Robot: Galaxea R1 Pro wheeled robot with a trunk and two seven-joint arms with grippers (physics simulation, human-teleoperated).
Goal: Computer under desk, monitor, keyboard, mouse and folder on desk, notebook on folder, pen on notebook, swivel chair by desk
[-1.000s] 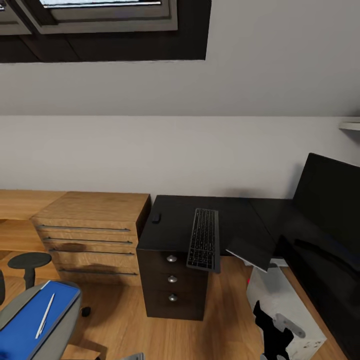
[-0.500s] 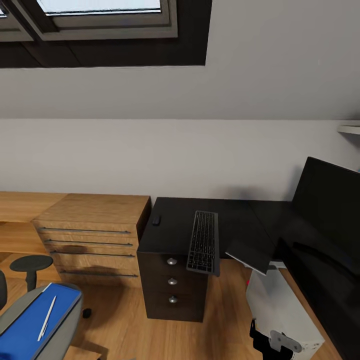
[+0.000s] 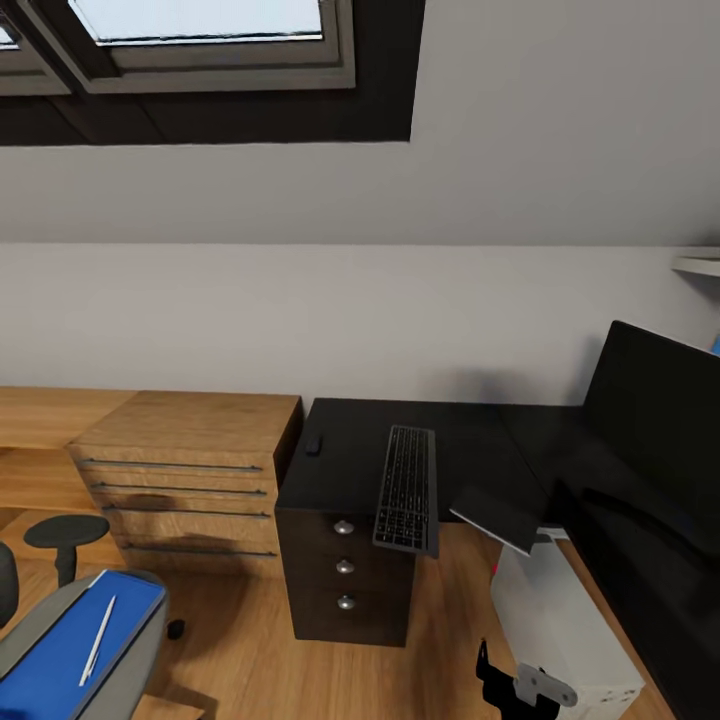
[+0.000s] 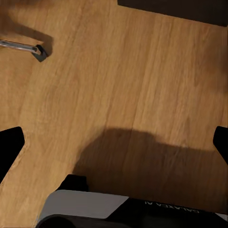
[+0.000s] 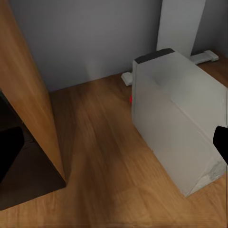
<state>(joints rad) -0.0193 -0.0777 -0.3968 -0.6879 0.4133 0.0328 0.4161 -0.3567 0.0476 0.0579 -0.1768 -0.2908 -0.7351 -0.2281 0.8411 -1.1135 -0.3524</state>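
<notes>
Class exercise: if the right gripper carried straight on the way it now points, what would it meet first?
Probably the wood floor beside the computer: the right wrist view centres on bare boards between the grey tower and the desk's drawer unit. Depth is unclear.

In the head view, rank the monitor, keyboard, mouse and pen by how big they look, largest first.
1. Monitor, though the picture's edge cuts it off.
2. Keyboard.
3. Pen, long but very thin; it lies nearer the camera, so its rank against the keyboard is only apparent.
4. Mouse.
</notes>
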